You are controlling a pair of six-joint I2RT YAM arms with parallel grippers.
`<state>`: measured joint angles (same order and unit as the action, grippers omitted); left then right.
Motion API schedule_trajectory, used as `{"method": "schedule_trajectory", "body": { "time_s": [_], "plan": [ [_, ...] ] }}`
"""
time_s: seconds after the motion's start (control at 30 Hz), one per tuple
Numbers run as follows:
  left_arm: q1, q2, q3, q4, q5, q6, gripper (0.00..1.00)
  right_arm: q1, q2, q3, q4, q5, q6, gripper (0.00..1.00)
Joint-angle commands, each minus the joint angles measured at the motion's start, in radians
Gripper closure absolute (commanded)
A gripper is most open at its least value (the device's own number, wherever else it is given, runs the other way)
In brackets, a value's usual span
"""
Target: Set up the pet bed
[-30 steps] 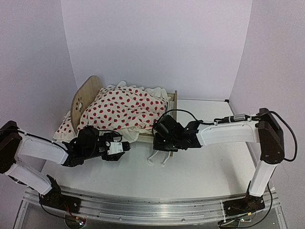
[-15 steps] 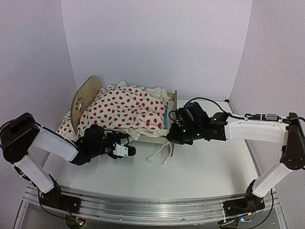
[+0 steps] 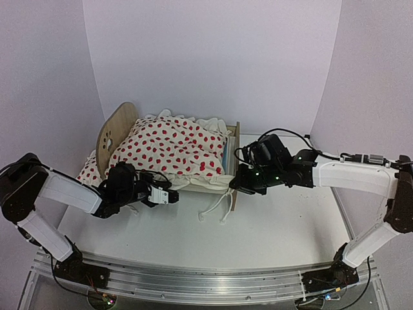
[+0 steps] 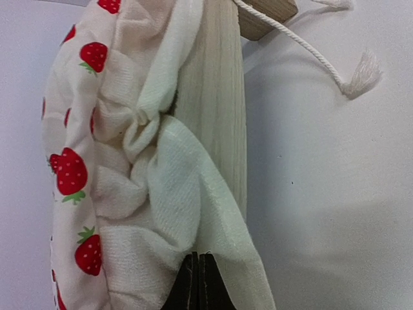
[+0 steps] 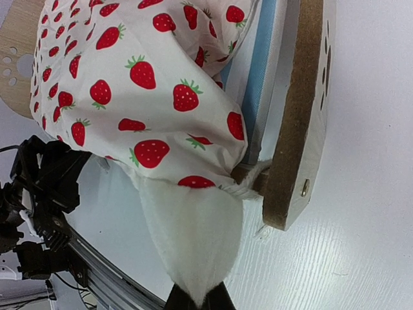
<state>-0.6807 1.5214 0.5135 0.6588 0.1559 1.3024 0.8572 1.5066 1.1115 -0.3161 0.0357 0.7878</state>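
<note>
Once the left gripper [image 4: 199,274] had snapped shut on the blanket's [image 4: 148,194] white frill, while the right gripper [image 5: 200,298] kept its fingers pinched on another fold, the bed [image 4: 218,97] lay just beyond both sets of fingertips, so the cover looked ready for straightening.

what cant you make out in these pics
Blue mattress: right wrist view, only an edge strip shows; the white strawberry-print ruffled blanket covers the rest.
Left gripper: left wrist view, the bottom edge cuts its fingers; shut in the blanket's ruffle.
Right gripper: right wrist view, likewise cut off, shut on the ruffle.
Light-wood bed frame: top view, its far side rail is behind the blanket.
</note>
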Motion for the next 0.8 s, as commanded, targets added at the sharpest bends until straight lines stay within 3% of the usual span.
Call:
{"method": "schedule_trajectory", "body": {
  "time_s": [0.0, 0.2, 0.43, 0.63, 0.77],
  "plan": [
    [0.011, -0.108, 0.010, -0.025, -0.031, -0.076, 1.00, -0.026, -0.025, -0.012, -0.009, -0.028, -0.010, 1.00],
    [0.015, -0.187, 0.044, -0.170, -0.046, -0.154, 1.00, -0.052, -0.041, 0.005, -0.046, -0.060, -0.035, 1.00],
    [0.099, -0.338, 0.104, -0.382, 0.164, -0.302, 1.00, -0.071, -0.074, 0.016, -0.100, -0.063, -0.062, 1.00],
    [0.109, -0.407, 0.096, -0.472, 0.254, -0.313, 1.00, -0.073, -0.024, 0.030, -0.101, -0.124, -0.065, 1.00],
    [0.146, -0.422, 0.097, -0.462, 0.213, -0.373, 1.00, -0.089, -0.031, 0.034, -0.115, -0.120, -0.080, 1.00]
  ]
}}
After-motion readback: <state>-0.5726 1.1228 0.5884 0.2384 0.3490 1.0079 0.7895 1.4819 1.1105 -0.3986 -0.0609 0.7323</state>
